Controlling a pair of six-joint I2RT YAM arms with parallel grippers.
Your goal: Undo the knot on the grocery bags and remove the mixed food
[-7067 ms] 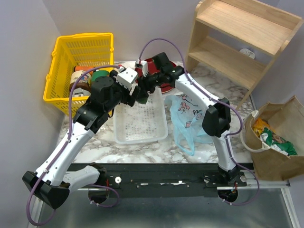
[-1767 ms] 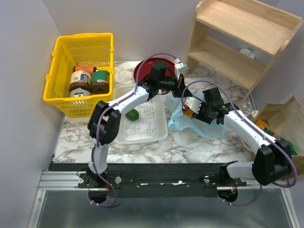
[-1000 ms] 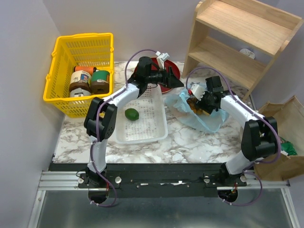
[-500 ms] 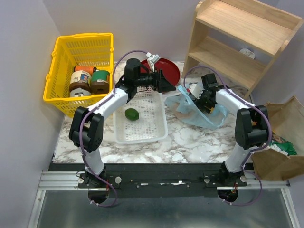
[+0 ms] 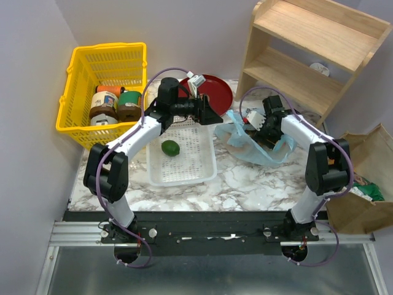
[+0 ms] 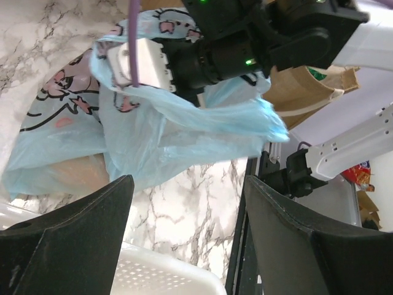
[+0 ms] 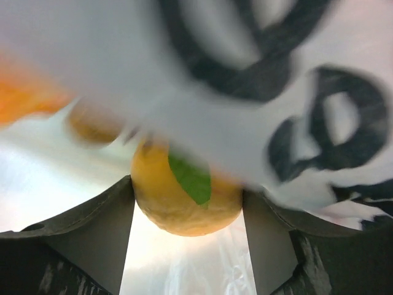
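**Blue bag opened, most of the food yet to be unpacked.** A light-blue carrier bag (image 5: 261,150) is seen lying open on the marble table (image 5: 245,181), just beside the white tray (image 5: 190,166). The right gripper (image 7: 185,187) is sunk into the bag's mouth, and an orange (image 7: 178,212) with a green leaf is framed between its fingers. The gap is filled by the fruit from one finger to the other, but the view is blurred. Whether the orange is pinched or merely bracketed cannot be told.

The left gripper (image 6: 187,184) is held over the far end of the tray, facing the bag. Its claw is spread wide, nothing is carried in it, and no contact with the plastic is seen.

The job is judged to be in its early part. No knot is visible on the blue bag, so that untying is taken as done, and one lime (image 5: 171,147) has been laid in the tray. The orange remains inside the film, along with orange and brown shapes too blurred to be named. The brown paper bag (image 5: 362,212) with rope handles is seen at the right edge of the scene, well apart from both claws and untouched, so its contents are yet to be taken out. The jars (image 5: 116,104) in the yellow basket (image 5: 80,126) are no part of the work.
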